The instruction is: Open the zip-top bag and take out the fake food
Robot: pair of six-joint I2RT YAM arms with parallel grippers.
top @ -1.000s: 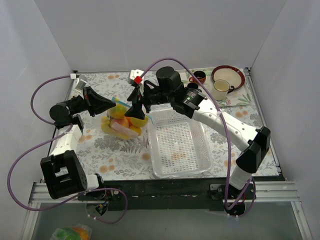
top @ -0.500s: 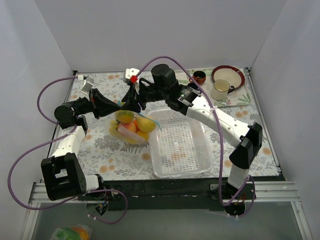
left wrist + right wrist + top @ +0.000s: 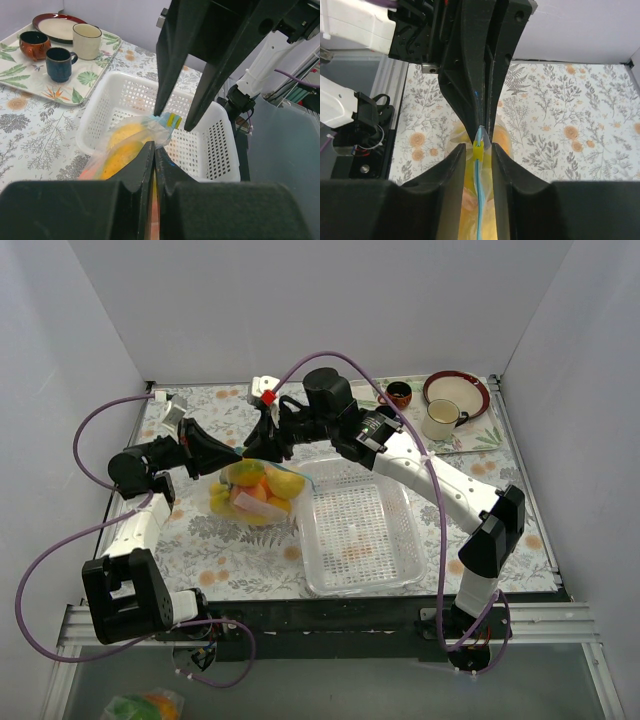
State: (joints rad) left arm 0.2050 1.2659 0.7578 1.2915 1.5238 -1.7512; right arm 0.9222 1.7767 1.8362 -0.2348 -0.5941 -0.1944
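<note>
The zip-top bag [image 3: 256,508] hangs clear of the table between my two grippers, its pale blue zip strip [image 3: 478,200] on top. The fake food [image 3: 250,492], yellow and orange fruits, fills it. My left gripper [image 3: 238,453] is shut on the bag's end edge [image 3: 150,131], its jaws pressed together in the left wrist view [image 3: 154,147]. My right gripper [image 3: 262,448] is open; its fingertips [image 3: 461,150] straddle the yellow zip slider [image 3: 478,150] with a gap on each side. The slider also shows in the left wrist view [image 3: 172,120] between the right fingers.
A white perforated basket [image 3: 355,585] stands just right of the bag, also in the left wrist view [image 3: 220,117]. A leaf-print tray [image 3: 30,80] at the back right holds a cream mug [image 3: 441,418], a brown cup [image 3: 399,394], a blue mug [image 3: 59,64] and a plate [image 3: 456,390].
Both grippers have moved slightly closer together. In the last half second the bag has swung slightly left.
</note>
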